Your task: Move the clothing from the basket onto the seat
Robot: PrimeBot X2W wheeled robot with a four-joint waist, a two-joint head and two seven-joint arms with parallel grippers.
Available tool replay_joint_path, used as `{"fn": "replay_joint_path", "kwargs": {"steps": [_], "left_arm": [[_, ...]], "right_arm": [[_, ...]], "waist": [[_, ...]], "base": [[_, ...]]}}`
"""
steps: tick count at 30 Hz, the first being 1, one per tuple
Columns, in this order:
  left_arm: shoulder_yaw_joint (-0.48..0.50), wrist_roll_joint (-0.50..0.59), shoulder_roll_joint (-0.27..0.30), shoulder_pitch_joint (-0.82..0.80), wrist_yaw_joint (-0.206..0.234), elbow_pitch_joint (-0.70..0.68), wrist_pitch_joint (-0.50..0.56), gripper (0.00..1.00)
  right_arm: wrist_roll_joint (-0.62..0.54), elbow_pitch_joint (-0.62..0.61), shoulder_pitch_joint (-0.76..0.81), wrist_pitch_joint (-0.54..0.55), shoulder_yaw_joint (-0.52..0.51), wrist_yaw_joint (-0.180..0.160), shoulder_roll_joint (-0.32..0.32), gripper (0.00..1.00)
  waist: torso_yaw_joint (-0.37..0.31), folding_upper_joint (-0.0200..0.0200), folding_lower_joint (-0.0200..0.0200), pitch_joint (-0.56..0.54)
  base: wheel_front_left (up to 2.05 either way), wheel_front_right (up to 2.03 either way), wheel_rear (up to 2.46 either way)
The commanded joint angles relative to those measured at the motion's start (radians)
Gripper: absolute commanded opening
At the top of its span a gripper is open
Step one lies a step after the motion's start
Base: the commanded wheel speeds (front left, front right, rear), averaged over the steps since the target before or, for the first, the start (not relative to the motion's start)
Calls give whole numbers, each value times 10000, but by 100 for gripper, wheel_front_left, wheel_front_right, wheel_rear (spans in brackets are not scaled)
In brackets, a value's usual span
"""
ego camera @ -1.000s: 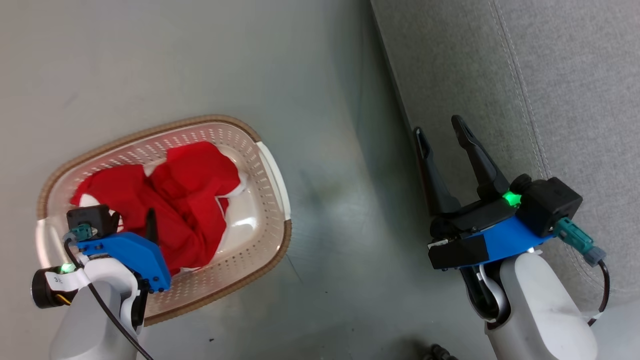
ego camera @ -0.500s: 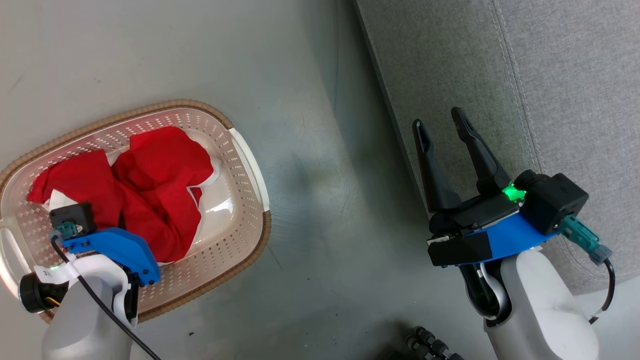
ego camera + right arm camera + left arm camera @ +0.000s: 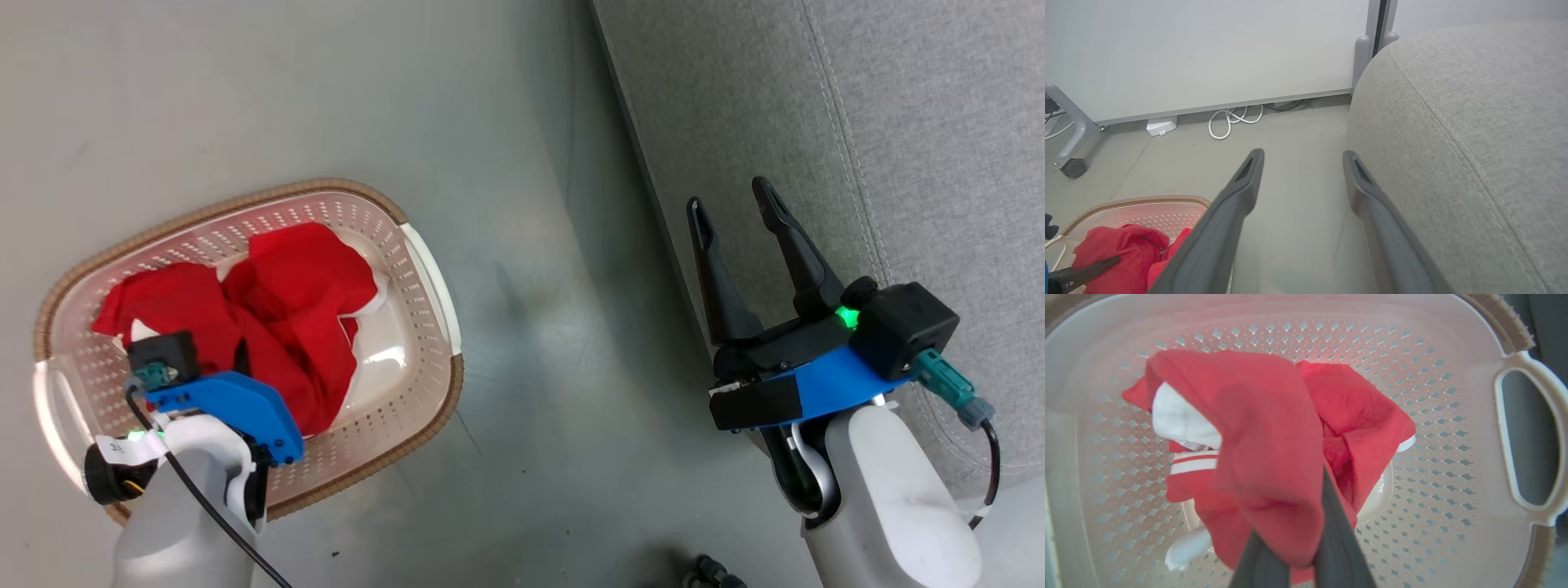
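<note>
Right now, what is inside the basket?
Heaped red clothing, the left gripper shut on a fold. Some bare basket floor shows beside it; the rest is covered.

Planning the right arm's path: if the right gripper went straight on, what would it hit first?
The right gripper would probably meet the floor first, close beside the seat; depth is unclear.

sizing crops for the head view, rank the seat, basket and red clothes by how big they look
1. seat, though the frame cuts it off
2. basket
3. red clothes, inside the basket
</note>
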Motion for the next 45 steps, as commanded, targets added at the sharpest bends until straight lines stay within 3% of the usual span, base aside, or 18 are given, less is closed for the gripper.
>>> {"fn": "replay_joint_path", "kwargs": {"steps": [1,16,24,30,45], "left_arm": [[-58,-34,-72,-162,-66,115,-122,0],[-1733,0,-932,658,-795,1240,-949,0],[-3896,-1369,-950,1112,-879,-115,-684,0],[-5046,-1859,-944,947,-882,-923,-522,0],[-7466,-2763,-941,-863,-815,-3101,144,0]], "right_arm": [[-111,106,-16,-33,-56,3,-25,100],[-1293,1747,1173,209,-626,3,-31,100],[-1271,2018,1931,472,-712,3,-31,100],[-1247,1959,2526,673,-682,3,-31,100],[-1143,1564,2975,1023,-411,3,-30,100]], "waist": [[202,0,-1,-351],[1420,0,-1,-4691],[1881,0,-1,-6424],[2174,0,-1,-7280],[2661,0,-1,-7939]], "base": [[0,0,0],[0,0,0],[0,0,0],[0,0,0],[0,0,0]]}}
